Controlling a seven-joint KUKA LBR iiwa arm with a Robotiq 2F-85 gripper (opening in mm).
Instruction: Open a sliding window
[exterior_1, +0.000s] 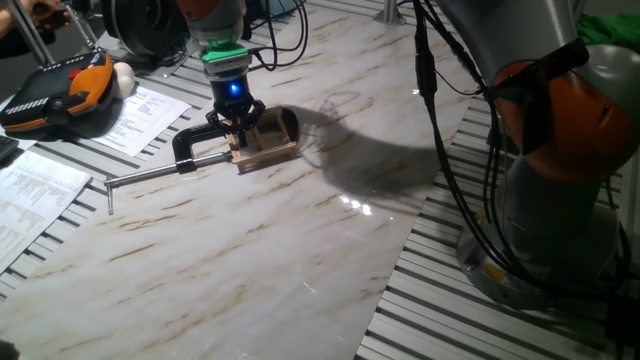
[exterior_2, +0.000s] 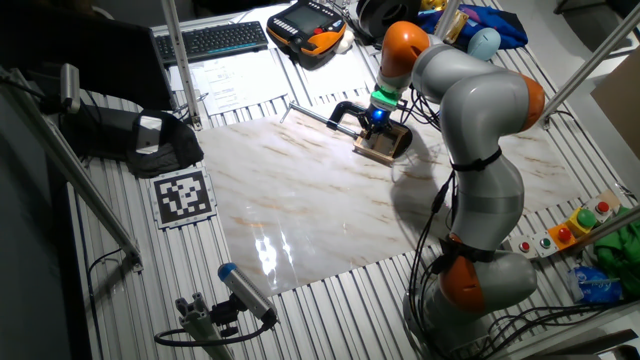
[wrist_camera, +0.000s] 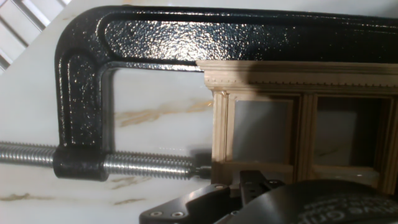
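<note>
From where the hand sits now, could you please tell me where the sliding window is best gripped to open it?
Probably the upright wooden stile between the two panes of the sliding window, approached from above with the gripper. The black C-clamp wraps the top rail and left end, so those are blocked, while the raised stile gives a fingertip an edge to push sideways.

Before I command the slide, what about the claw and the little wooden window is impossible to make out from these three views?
- Claw opening: both fixed views too small; hand view shows only its base.
- Contact with the small pale-wood two-pane window frame: hidden by the claw body.
- Frame's right end: cut off by the hand view's edge.
</note>
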